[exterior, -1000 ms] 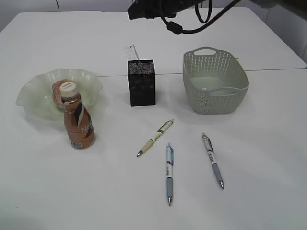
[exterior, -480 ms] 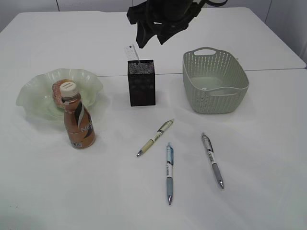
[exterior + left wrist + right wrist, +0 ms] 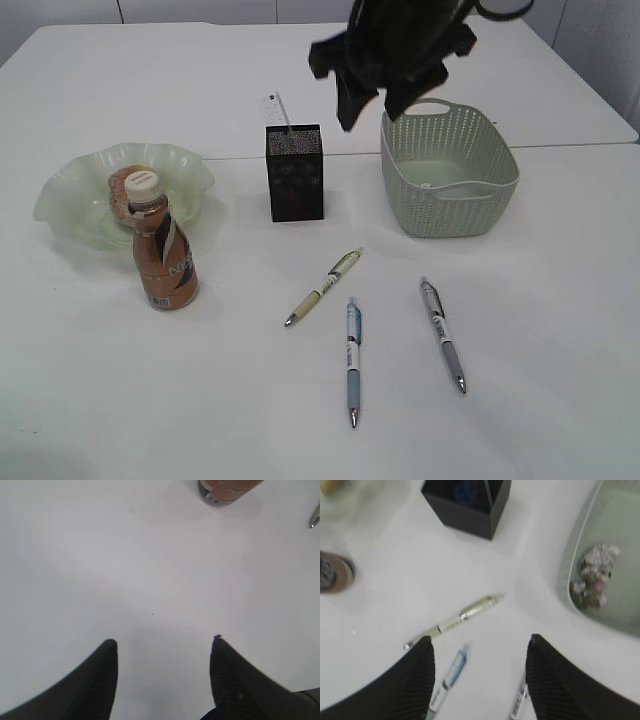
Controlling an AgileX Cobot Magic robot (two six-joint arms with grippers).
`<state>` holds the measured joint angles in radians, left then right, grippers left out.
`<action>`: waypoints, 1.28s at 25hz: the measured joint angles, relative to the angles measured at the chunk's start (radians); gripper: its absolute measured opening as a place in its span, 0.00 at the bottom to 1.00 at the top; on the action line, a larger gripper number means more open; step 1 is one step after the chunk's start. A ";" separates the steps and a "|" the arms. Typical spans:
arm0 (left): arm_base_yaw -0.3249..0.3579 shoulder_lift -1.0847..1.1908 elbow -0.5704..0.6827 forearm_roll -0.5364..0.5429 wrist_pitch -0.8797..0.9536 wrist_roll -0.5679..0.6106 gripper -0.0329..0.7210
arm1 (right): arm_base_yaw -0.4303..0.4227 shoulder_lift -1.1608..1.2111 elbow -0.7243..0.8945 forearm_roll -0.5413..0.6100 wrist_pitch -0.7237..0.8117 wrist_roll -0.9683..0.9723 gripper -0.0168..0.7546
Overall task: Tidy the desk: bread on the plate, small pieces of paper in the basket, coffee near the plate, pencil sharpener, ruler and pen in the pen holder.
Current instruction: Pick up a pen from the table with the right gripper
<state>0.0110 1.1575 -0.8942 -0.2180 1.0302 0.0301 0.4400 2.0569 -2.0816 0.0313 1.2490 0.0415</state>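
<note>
Right gripper [image 3: 479,672], jaws spread and empty, hangs over three loose pens, yellow-green one [image 3: 454,621] nearest the black mesh pen holder [image 3: 295,172], probably lining up a pick; left gripper [image 3: 164,675] spread, idle above bare white desk [image 3: 150,570].

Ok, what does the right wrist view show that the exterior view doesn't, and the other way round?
Only the right wrist view: the small pieces of paper lying inside the basket, and a blue item in the pen holder.
Only the exterior view: the whole plate with the bread on it, and the ruler standing up out of the holder.
Both: the three pens, including the yellow-green pen, the coffee, holder and basket.
</note>
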 joint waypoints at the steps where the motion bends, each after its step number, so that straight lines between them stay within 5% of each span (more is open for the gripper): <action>1: 0.000 0.000 0.000 -0.001 0.000 0.000 0.62 | 0.002 -0.017 0.069 -0.007 0.000 0.007 0.57; 12: 0.000 0.000 0.000 -0.014 -0.008 0.002 0.62 | 0.012 -0.061 0.528 -0.031 -0.014 0.029 0.57; 22: 0.000 0.000 0.000 -0.025 -0.008 0.002 0.62 | 0.005 -0.048 0.555 -0.132 -0.091 0.098 0.57; 32: 0.000 0.000 0.000 -0.026 -0.008 0.002 0.62 | -0.049 0.041 0.555 -0.111 -0.155 0.102 0.57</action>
<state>0.0110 1.1575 -0.8942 -0.2443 1.0219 0.0317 0.3907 2.0984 -1.5264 -0.0801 1.0938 0.1436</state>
